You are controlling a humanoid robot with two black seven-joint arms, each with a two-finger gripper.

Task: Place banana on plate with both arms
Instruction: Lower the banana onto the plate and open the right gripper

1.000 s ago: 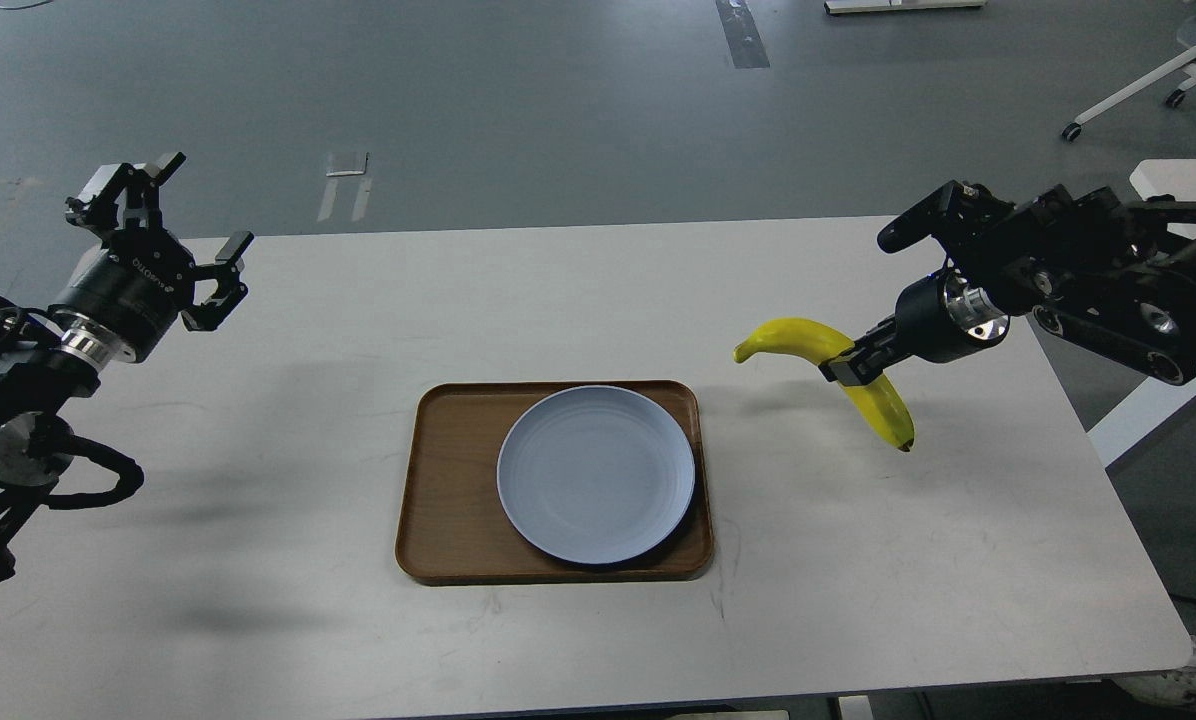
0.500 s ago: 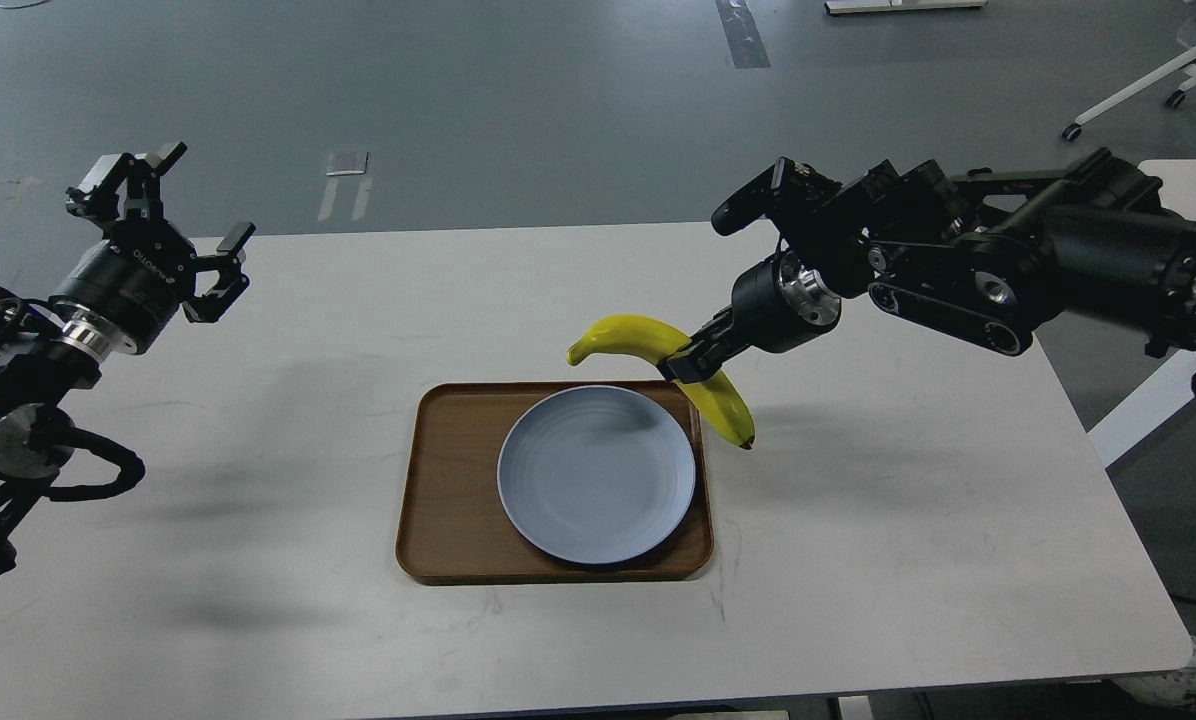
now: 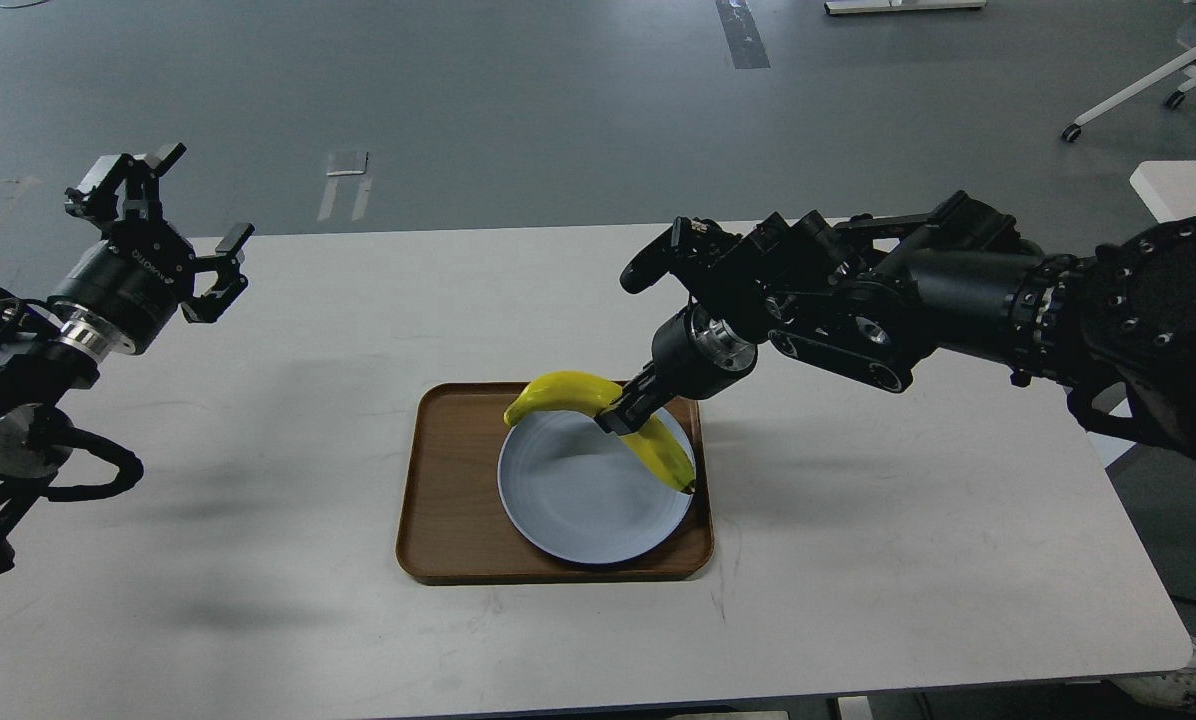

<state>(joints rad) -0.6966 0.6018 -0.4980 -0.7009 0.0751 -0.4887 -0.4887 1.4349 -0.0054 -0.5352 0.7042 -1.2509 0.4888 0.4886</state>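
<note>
The yellow banana (image 3: 568, 392) is held at its middle by my right gripper (image 3: 620, 414), which is shut on it. The banana arches over the back right part of the pale blue-grey plate (image 3: 568, 500), its dark tip near the plate's right rim. I cannot tell whether it touches the plate. The plate lies in the right part of a brown wooden tray (image 3: 448, 490). My left gripper (image 3: 173, 225) is open and empty, raised above the table's far left, well away from the plate.
The white table (image 3: 908, 560) holds only the tray with the plate. My right arm (image 3: 908, 300) stretches in from the right over the table's back right. A second white table's corner (image 3: 1183, 185) and a chair base (image 3: 1148, 90) stand at the far right.
My right gripper has carried the banana leftward, from right of the tray to over the plate. The left arm has barely moved.
</note>
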